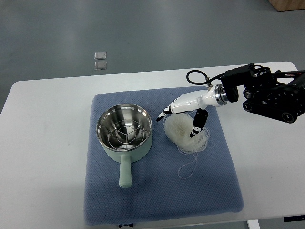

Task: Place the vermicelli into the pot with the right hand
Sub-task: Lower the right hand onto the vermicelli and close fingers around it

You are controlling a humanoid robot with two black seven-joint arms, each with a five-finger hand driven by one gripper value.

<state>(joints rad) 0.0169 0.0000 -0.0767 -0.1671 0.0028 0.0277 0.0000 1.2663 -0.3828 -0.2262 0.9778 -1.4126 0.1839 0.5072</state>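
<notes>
Vermicelli under right hand's fingers

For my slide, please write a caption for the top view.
Right hand reaches onto the vermicelli beside the pot on a blue mat.

You see a blue mat spread across the white tabletop. Beyond the tabletop, two small clear squares lie on the grey floor, a brown box corner top right.
</notes>
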